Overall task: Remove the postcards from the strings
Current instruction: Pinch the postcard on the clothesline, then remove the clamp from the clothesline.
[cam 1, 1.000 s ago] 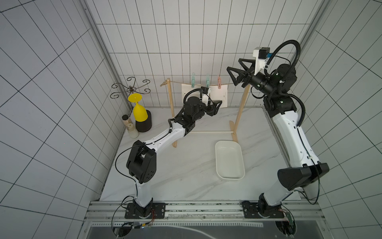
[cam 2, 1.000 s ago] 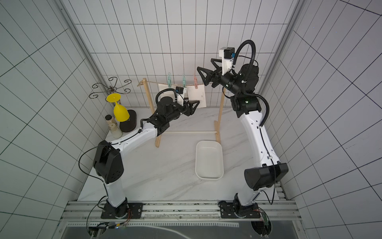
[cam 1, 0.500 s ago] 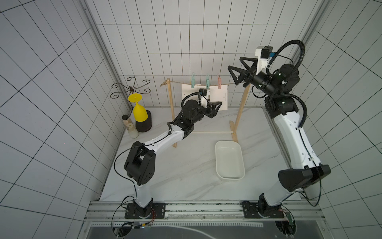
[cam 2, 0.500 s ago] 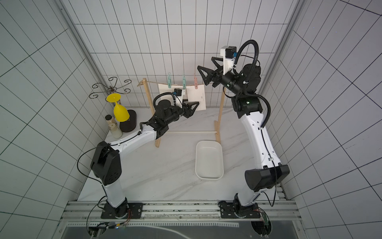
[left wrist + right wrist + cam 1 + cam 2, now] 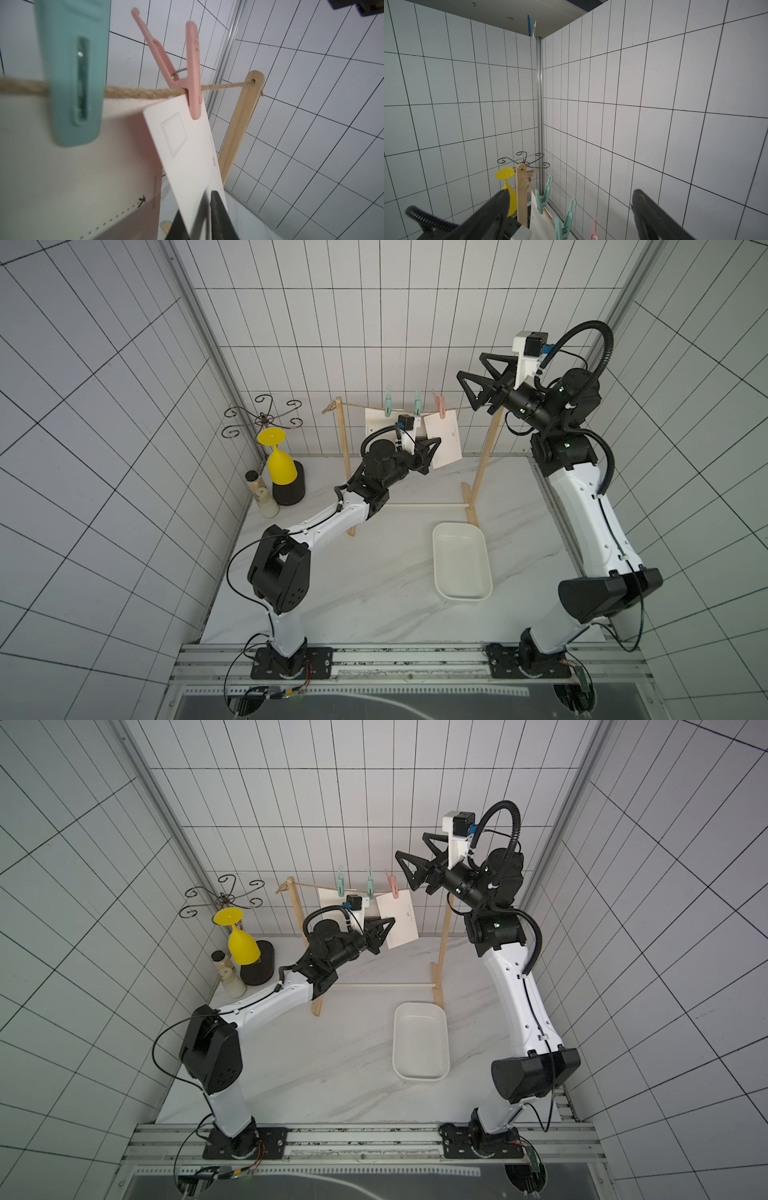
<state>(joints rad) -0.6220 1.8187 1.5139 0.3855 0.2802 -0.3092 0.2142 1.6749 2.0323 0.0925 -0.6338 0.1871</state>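
Postcards [image 5: 376, 423] hang pegged on the string [image 5: 145, 93] near the worktop's [image 5: 374, 572] back edge. My left hand [image 5: 199, 207] is clamped on the pink-pegged card's [image 5: 187, 155] lower corner, I judge to tug it free. My right hand [image 5: 471, 366] gapes empty above the pink peg [image 5: 193, 83], probably to pinch it. My left arm hides most of the middle card.

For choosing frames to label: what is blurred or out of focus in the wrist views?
Left wrist: the teal peg near the lens is blurred; the pink peg and its postcard are sharp. Right wrist: the right gripper is soft, wall tiles sharp.
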